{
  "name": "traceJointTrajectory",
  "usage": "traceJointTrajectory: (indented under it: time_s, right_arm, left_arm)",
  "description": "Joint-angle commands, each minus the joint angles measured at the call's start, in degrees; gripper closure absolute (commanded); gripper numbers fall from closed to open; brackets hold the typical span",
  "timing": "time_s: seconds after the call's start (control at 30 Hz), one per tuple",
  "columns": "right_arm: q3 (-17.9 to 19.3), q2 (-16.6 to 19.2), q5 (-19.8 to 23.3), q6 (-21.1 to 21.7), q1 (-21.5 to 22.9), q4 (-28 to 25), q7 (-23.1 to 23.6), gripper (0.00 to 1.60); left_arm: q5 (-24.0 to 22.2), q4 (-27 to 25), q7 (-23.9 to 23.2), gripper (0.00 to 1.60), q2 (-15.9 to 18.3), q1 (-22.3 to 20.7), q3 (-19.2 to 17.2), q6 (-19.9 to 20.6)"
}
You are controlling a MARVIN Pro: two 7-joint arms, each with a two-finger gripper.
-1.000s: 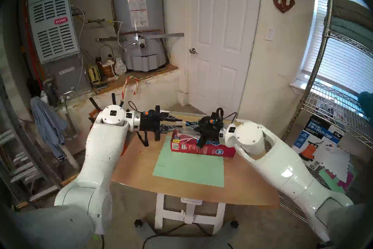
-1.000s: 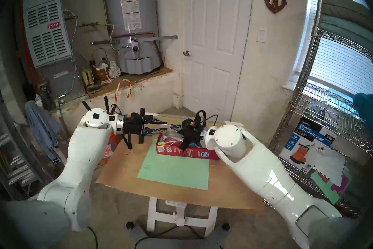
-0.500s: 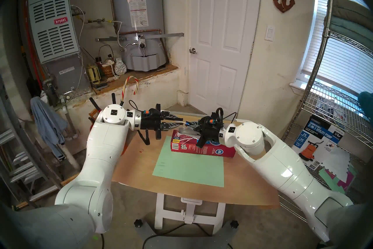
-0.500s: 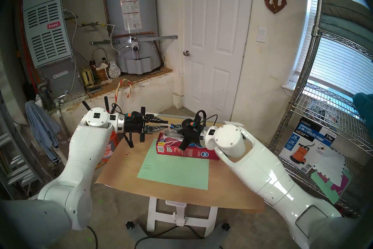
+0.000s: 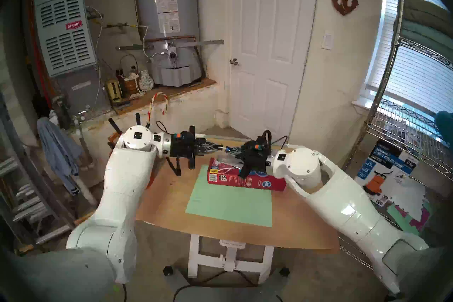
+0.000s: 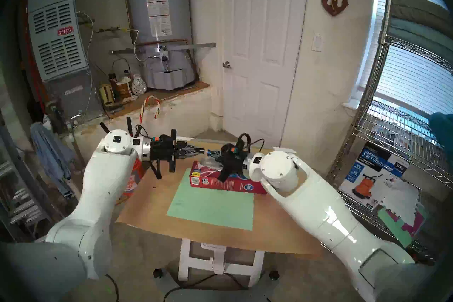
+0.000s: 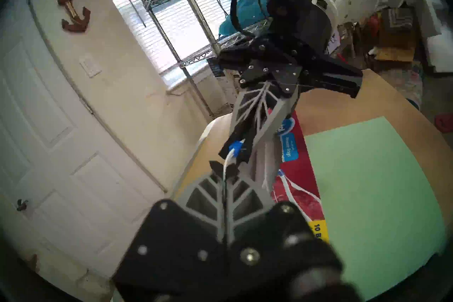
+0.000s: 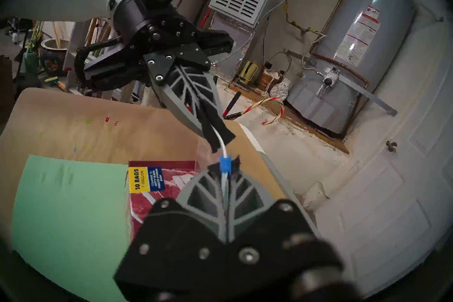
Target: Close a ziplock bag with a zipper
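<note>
The ziplock bag point(image 5: 224, 161) is clear plastic and sags over the left end of a red box point(image 5: 247, 181). Its whitish rim strip point(image 8: 221, 144) stretches in the air between my two grippers. My left gripper point(image 5: 219, 147) point(image 7: 224, 169) is shut on the strip's end. My right gripper point(image 5: 229, 149) point(image 8: 224, 168) faces it, shut with the blue zipper point(image 8: 225, 163) point(image 7: 234, 147) pinched at its fingertips and the strip running back between its fingers. The two gripper tips stand only a short stretch of strip apart, above the table's far side.
The red box lies on the far edge of a green mat point(image 5: 230, 203) on the brown table point(image 5: 166, 196). A wire shelf rack point(image 5: 411, 127) stands to the right. A ledge with a striped cane point(image 5: 157, 104) lies behind the left arm.
My left gripper's jaws have closed onto the bag's rim strip; a second ago they stood open around it. The right gripper and the box have stayed put.
</note>
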Motion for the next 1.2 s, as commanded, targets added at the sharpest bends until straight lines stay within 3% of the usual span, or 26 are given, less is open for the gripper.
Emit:
traceJointTrajectory:
  time_s: [0.0, 0.3, 0.7, 1.17]
  right_arm:
    - [0.4, 0.1, 0.0, -0.7, -0.5, -2.0, -0.7, 1.60]
    - [0.3, 0.5, -0.8, -1.3, -0.1, -1.4, -0.7, 1.60]
    - [1.0, 1.3, -1.6, -1.8, -0.3, -1.1, -0.5, 1.60]
    - [2.0, 3.9, -2.4, -3.4, -0.1, 0.7, -0.3, 1.60]
  left_arm:
    - [0.3, -4.4, 1.5, 1.60, -0.6, 1.4, -0.4, -0.1]
    - [3.0, -7.4, 4.4, 1.60, 0.0, 2.8, -1.3, 1.6]
    - [3.7, -8.6, 4.0, 1.60, 0.4, 3.9, -2.6, 3.4]
    - [4.4, -7.2, 5.1, 1.60, 1.0, 3.2, -3.9, 3.1]
